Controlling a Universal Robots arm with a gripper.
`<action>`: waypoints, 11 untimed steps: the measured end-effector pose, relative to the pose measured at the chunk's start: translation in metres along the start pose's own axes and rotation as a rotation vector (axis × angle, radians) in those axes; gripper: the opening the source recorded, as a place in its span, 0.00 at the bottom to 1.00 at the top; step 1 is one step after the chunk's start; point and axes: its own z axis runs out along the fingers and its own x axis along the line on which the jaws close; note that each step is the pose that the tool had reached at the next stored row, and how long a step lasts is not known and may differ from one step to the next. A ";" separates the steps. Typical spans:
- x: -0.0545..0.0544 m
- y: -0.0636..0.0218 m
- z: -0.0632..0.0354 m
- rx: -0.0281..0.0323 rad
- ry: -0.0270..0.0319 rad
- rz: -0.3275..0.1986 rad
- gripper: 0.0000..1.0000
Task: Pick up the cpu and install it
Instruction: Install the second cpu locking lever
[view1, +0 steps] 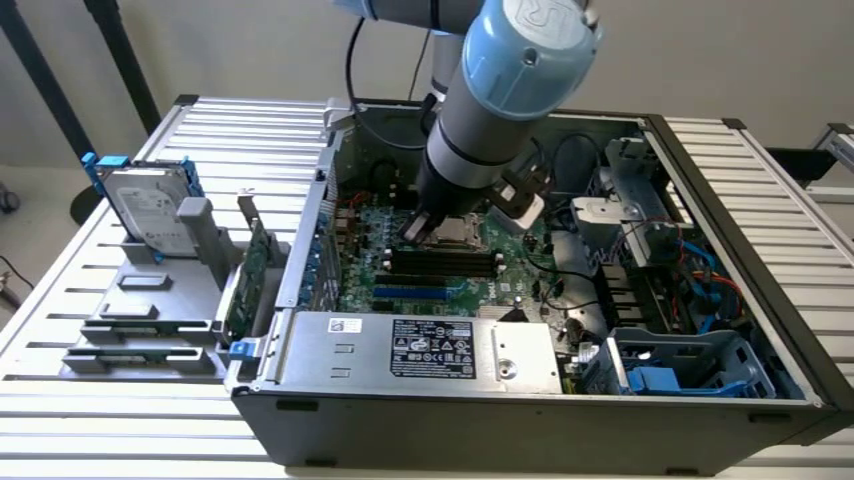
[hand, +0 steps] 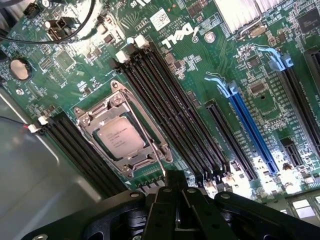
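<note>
The cpu (hand: 119, 137), a small square chip with a dull silver top, lies flat in its socket on the green motherboard (hand: 250, 65), inside the metal retention frame (hand: 92, 116). My gripper (hand: 175, 176) is shut, its black fingertips close beside the socket's corner. A thin metal lever (hand: 157, 159) runs from the frame to the fingertips; I cannot tell whether it is pinched. Seen from the exterior camera, my gripper (view1: 424, 226) hangs low inside the open computer case, just at the socket (view1: 463, 233).
Black memory slots (hand: 170, 115) flank the socket, and a blue slot (hand: 252, 132) lies beyond them. A grey box with a black label (view1: 427, 352) sits at the case front. Cables and a drive cage (view1: 667, 255) crowd the exterior view's right. A hard drive with blue rails (view1: 144, 208) stands outside the case.
</note>
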 end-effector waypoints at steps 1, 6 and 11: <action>0.000 0.0000 0.0005 -0.0005 0.0010 0.000 0.11; -0.001 -0.0025 0.0018 -0.0023 0.0055 -0.003 0.11; -0.002 -0.0053 0.0025 -0.0074 0.0081 -0.005 0.11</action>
